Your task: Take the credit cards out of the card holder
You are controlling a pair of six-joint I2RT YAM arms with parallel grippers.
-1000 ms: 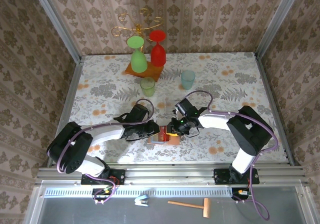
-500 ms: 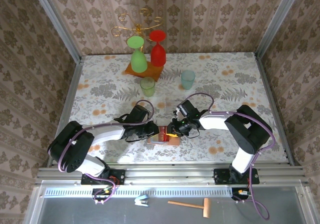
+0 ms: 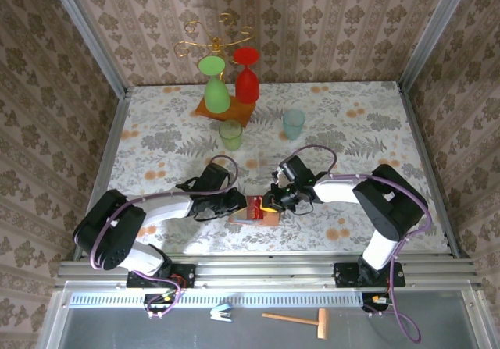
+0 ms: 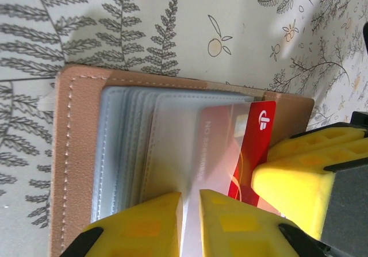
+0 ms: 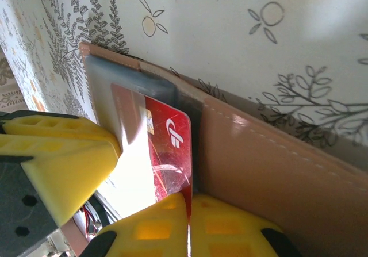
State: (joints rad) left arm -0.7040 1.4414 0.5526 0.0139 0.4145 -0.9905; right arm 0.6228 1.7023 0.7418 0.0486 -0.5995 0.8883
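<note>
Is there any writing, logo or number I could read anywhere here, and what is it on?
No word or number here reads clearly.
White logo, a curly emblem rather than clear letters: on the corner of the red card.
Faint grey print on that card, seen through the clear sleeve of the card holder: too blurred to read.

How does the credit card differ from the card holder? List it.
Colour: the credit card is glossy red with a white logo; the card holder is tan, grey-blue sleeves inside. Size: the credit card is smaller than the card holder. State: the credit card is pinched by the right fingers; the card holder's sleeves are not pinched. Both are flat.
</note>
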